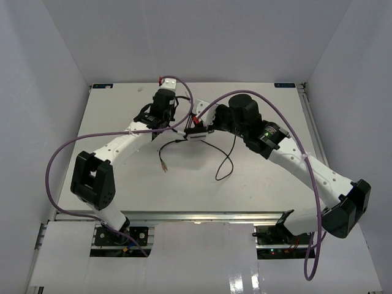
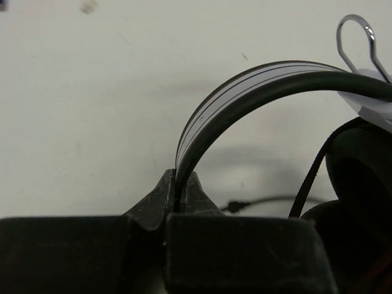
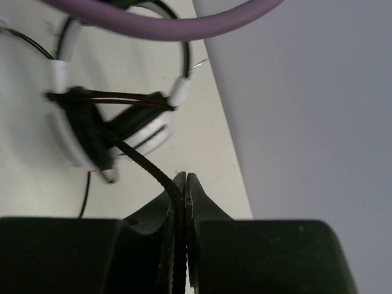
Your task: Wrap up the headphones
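The white headphones [image 1: 196, 135] with black pads are held between my two grippers at the table's middle back. My left gripper [image 2: 178, 182] is shut on the white, black-trimmed headband [image 2: 245, 92]; the black ear pads [image 2: 361, 165] hang at the right of that view. My left gripper also shows in the top view [image 1: 184, 125]. My right gripper [image 3: 185, 184] is shut on the thin black cable [image 3: 144, 164], which runs up to an ear cup [image 3: 116, 128]. In the top view my right gripper [image 1: 207, 125] is just right of the headphones. The loose cable [image 1: 229, 156] loops on the table and ends in a small plug [image 1: 163, 166].
Thick purple arm cables [image 1: 288, 122] arch over both arms and one crosses the top of the right wrist view [image 3: 165, 24]. A metal wire clip [image 2: 358, 37] sits by the headband. White walls enclose the table [image 1: 122, 177] at the back and sides.
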Tool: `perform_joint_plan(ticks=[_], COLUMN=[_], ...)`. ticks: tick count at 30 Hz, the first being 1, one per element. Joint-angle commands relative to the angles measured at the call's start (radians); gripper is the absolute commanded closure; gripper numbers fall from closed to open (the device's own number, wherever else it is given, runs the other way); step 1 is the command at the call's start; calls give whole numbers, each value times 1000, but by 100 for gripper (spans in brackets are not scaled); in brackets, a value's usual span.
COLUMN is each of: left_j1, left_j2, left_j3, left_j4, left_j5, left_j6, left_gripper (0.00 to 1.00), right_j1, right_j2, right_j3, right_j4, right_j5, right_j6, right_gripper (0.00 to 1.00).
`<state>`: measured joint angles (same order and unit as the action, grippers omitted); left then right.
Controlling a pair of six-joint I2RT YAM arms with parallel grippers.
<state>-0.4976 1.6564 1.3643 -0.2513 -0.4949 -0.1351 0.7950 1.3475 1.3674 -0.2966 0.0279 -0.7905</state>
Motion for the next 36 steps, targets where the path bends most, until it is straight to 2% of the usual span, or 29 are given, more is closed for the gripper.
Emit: perform_joint_plan(ticks=[1,4,9,11,14,18,20,23,26,28,30,32,35,36], left_j1=[-26,-27,-24,-24,-24,-24,-24,-24,-24,-24,-24,-24,-24,-24], left_j2=[-181,-286,-391,-425,-449,-449,-422,-393,-397,-400,-403,-401,-372,-368], left_j3=[-56,-126,-157,-162,-154,-104,-57,-13,-8,12,32,53,130,143], left_j4=[37,49,107,145,174,138,99,41,53,81,132,174,216,223], left_j5=[465,682,831,832,762,658,650,667,682,690,690,678,598,567], left_j6=[153,172,48,-34,-133,-221,-241,-235,-253,-306,-385,-463,-591,-616], left_gripper=[100,100,100,100,100,100,100,100,100,100,100,100,100,100], right_j1=[-8,-45,-169,-244,-328,-414,-435,-450,-475,-479,-476,-467,-424,-411], right_j2=[39,85,121,122,110,41,11,-4,25,56,105,163,310,334], right_j3=[56,67,34,18,-22,-148,-216,-232,-244,-314,-412,-483,-463,-451], right_j4=[34,61,83,79,85,208,317,384,430,577,904,1289,1840,1897], right_j5=[313,312,109,-38,-325,-590,-657,-732,-896,-1077,-1218,-1272,-1293,-1293], right_j6=[-276,-280,-111,0,152,267,349,421,532,635,896,1204,1708,1770], right_gripper=[92,92,86,85,85,89,91,92,88,83,78,74,67,66])
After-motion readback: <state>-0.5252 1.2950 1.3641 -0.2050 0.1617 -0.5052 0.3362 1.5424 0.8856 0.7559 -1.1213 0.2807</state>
